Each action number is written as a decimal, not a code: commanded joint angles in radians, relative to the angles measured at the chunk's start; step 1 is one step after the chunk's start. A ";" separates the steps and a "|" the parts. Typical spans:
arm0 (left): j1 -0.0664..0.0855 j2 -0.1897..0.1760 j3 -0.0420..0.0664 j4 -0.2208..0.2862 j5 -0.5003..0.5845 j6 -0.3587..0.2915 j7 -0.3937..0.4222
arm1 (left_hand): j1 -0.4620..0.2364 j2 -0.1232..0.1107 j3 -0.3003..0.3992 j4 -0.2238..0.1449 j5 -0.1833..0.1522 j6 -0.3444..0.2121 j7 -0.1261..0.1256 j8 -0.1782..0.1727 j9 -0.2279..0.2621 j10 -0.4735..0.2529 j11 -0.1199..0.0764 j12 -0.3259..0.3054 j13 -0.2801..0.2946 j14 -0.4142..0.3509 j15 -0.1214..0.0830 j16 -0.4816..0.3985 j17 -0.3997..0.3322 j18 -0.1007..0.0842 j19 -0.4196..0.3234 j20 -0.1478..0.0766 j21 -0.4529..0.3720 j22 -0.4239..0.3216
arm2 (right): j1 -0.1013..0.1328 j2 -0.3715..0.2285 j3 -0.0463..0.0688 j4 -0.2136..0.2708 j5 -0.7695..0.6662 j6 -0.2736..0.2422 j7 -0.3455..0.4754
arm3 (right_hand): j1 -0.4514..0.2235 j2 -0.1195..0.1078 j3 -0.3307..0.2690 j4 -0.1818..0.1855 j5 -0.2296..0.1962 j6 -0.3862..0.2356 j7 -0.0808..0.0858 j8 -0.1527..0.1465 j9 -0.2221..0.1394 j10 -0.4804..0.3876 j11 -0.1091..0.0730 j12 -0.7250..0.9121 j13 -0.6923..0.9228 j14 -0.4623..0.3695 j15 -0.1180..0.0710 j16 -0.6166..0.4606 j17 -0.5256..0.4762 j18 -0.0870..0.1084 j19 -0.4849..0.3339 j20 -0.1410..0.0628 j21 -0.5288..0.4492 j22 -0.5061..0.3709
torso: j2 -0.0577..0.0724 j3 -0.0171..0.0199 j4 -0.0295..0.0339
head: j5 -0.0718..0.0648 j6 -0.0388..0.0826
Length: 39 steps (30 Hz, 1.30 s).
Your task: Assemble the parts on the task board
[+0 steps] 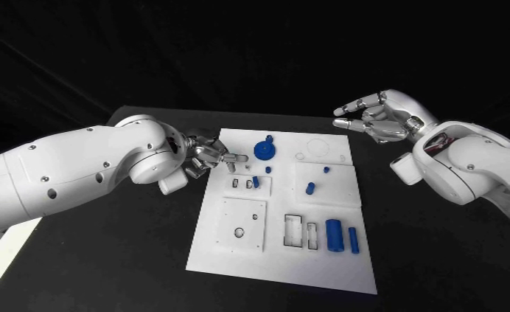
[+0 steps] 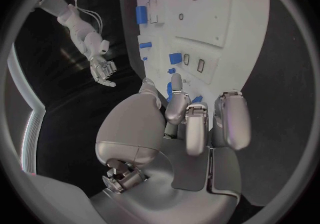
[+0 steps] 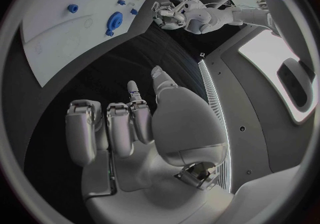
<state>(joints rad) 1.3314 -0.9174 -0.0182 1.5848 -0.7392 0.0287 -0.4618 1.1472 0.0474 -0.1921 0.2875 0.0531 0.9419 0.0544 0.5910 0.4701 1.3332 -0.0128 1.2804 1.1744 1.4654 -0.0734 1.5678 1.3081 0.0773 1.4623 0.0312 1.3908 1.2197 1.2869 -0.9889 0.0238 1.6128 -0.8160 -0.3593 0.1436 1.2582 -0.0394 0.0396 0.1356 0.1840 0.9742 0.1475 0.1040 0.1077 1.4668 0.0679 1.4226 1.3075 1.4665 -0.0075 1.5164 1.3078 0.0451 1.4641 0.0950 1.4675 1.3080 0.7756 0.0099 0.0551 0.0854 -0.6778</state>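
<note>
The white task board (image 1: 278,253) lies in the middle of the black table. A blue gear (image 1: 266,152) stands near its far edge. Small blue parts (image 1: 256,181) (image 1: 310,188) sit mid-board, and two blue cylinders (image 1: 334,235) (image 1: 354,240) lie near the front right. My left hand (image 1: 213,157) hovers at the board's far left edge, just left of the gear, fingers loosely bent and holding nothing. In the left wrist view the fingers (image 2: 200,122) partly hide the gear (image 2: 171,95). My right hand (image 1: 377,119) hangs off the board's far right corner, fingers apart and empty, palm (image 3: 176,122) bare.
Several empty rectangular slots (image 1: 293,229) and a raised square plate (image 1: 245,223) with a round hole mark the board's front half. Black table surface runs on both sides of the board.
</note>
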 commanded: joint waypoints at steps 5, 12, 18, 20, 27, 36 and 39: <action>0.033 0.077 -0.006 -0.042 -0.224 0.111 -0.219 | -0.027 -0.001 -0.049 0.003 -0.006 -0.026 -0.011 0.071 0.073 0.019 -0.014 0.019 0.023 0.105 -0.016 0.003 0.263 -0.020 0.024 -0.013 0.020 0.033 | 0.002 -0.004 0.000 -0.007 0.036 0.038 -0.016 | 0.009 0.003 -0.008 -0.001 0.005 0.000 -0.001 0.004 0.001 0.016 -0.007 -0.005 0.175 0.079 -0.006 -0.006 0.155 0.002 -0.001 -0.004 -0.003 0.041 | -0.014 0.0137 -0.0013 | 0.009 -0.010; 0.046 0.153 -0.012 -0.090 -0.249 0.090 -0.272 | -0.042 0.008 -0.066 0.003 -0.006 -0.034 -0.017 0.094 0.100 0.030 -0.020 0.032 0.041 0.105 -0.021 0.003 0.263 -0.023 0.030 -0.019 0.030 0.053 | 0.002 -0.003 -0.001 -0.016 0.031 0.035 -0.023 | 0.009 0.003 -0.008 -0.001 0.005 0.000 -0.001 0.004 0.001 0.016 -0.007 -0.005 0.175 0.079 -0.006 -0.006 0.155 0.002 -0.001 -0.004 -0.003 0.041 | -0.015 0.0168 -0.0062 | 0.018 -0.018; 0.052 0.213 -0.017 -0.124 -0.234 0.118 -0.309 | -0.041 0.010 -0.068 0.002 -0.006 -0.036 -0.018 0.098 0.104 0.032 -0.020 0.034 0.043 0.105 -0.022 0.003 0.263 -0.024 0.031 -0.019 0.032 0.056 | 0.002 0.000 -0.002 -0.023 0.029 0.031 -0.028 | 0.012 0.005 -0.015 -0.002 0.022 -0.006 0.000 0.003 0.003 0.011 -0.006 -0.014 0.170 0.078 -0.006 -0.010 0.150 0.004 -0.005 -0.004 -0.008 0.033 | -0.014 0.0151 -0.0033 | 0.018 -0.019; 0.053 0.230 -0.020 -0.137 -0.232 0.134 -0.319 | -0.040 0.010 -0.069 0.001 -0.006 -0.037 -0.018 0.098 0.106 0.032 -0.021 0.034 0.042 0.105 -0.022 0.003 0.263 -0.024 0.031 -0.020 0.032 0.056 | 0.001 0.001 -0.002 -0.024 0.028 0.030 -0.029 | 0.012 0.005 -0.016 -0.002 0.024 -0.007 0.000 0.002 0.003 0.010 -0.006 -0.015 0.170 0.077 -0.006 -0.010 0.149 0.004 -0.005 -0.004 -0.009 0.032 | -0.013 0.0144 -0.0036 | 0.018 -0.022; 0.056 0.278 -0.028 -0.176 -0.225 0.172 -0.338 | -0.039 0.009 -0.070 0.001 -0.006 -0.039 -0.018 0.099 0.107 0.031 -0.021 0.033 0.041 0.105 -0.022 0.003 0.263 -0.024 0.031 -0.020 0.032 0.056 | 0.001 0.004 -0.003 -0.027 0.026 0.027 -0.032 | 0.013 0.006 -0.018 -0.003 0.031 -0.009 0.000 0.002 0.003 0.009 -0.006 -0.017 0.168 0.077 -0.006 -0.011 0.148 0.004 -0.006 -0.004 -0.010 0.030 | -0.011 0.0122 -0.0038 | 0.017 -0.027; 0.056 0.319 -0.039 -0.214 -0.214 0.208 -0.346 | -0.037 0.012 -0.070 0.001 -0.006 -0.042 -0.017 0.101 0.110 0.030 -0.020 0.032 0.041 0.105 -0.022 0.003 0.263 -0.024 0.030 -0.020 0.032 0.056 | 0.001 0.010 -0.003 -0.032 0.025 0.025 -0.033 | 0.018 0.010 -0.023 -0.004 0.055 -0.011 0.001 0.002 0.006 0.008 -0.005 -0.020 0.167 0.077 -0.006 -0.013 0.147 0.005 -0.007 -0.004 -0.012 0.027 | -0.011 0.0115 -0.0050 | 0.018 -0.034; 0.056 0.322 -0.040 -0.221 -0.213 0.218 -0.348 | -0.037 0.013 -0.070 0.000 -0.006 -0.043 -0.017 0.101 0.111 0.030 -0.020 0.032 0.040 0.105 -0.022 0.003 0.263 -0.024 0.031 -0.020 0.033 0.058 | 0.000 0.010 -0.003 -0.033 0.025 0.025 -0.033 | 0.018 0.011 -0.024 -0.004 0.057 -0.011 0.001 0.002 0.006 0.008 -0.005 -0.019 0.167 0.077 -0.006 -0.013 0.145 0.005 -0.006 -0.004 -0.012 0.027 | -0.011 0.0118 -0.0036 | 0.018 -0.036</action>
<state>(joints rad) 1.3861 -0.5977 -0.0585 1.3665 -0.9590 0.2004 -0.6955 1.1116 0.0538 -0.2567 0.2868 0.0531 0.9057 0.0355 0.6884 0.5798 1.3598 -0.0323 1.3127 1.2165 1.4657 -0.0877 1.5678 1.3076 0.0622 1.4684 0.0174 1.4174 1.2770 1.2875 -0.9798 0.0207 1.5811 -0.7889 -0.3384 0.1128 1.2674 -0.0302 0.0219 0.1308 0.2361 0.9674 0.1469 0.1039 0.1128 1.4667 0.0679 1.4085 1.3074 1.4664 -0.0074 1.5055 1.3074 0.0450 1.4605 0.0914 1.4600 1.3075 0.7651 0.0218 0.0501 0.1034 -0.7119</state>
